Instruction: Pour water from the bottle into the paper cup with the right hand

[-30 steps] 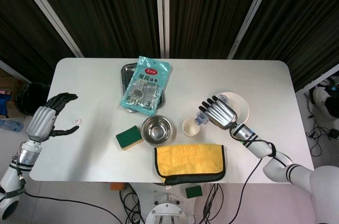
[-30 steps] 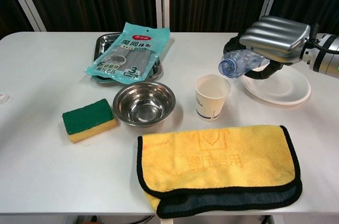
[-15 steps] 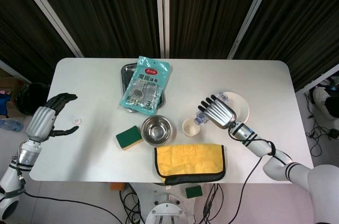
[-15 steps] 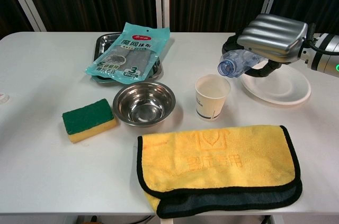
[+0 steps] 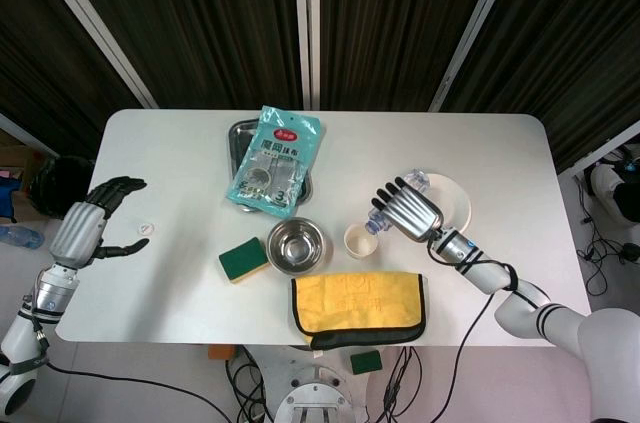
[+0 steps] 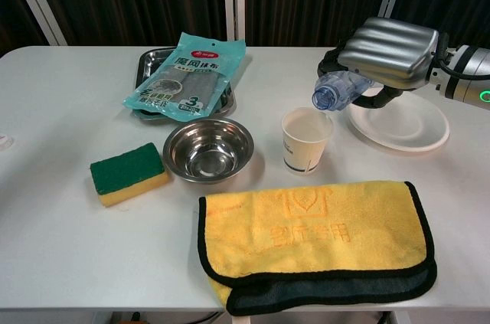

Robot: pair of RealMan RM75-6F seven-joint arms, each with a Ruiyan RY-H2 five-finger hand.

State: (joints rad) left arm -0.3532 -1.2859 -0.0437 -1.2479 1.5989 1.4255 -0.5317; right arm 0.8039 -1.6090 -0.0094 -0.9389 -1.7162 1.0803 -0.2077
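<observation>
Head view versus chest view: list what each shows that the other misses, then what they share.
Only the head view shows the left hand, open and empty over the table's left edge, and a green sponge under the table. Only the chest view shows the bottle's open mouth from the side, tilted down just above the cup's rim, and the print on the cloth. Both show the right hand gripping the bottle, the cup, bowl, sponge, plate, and the packet lying on the tray.
</observation>
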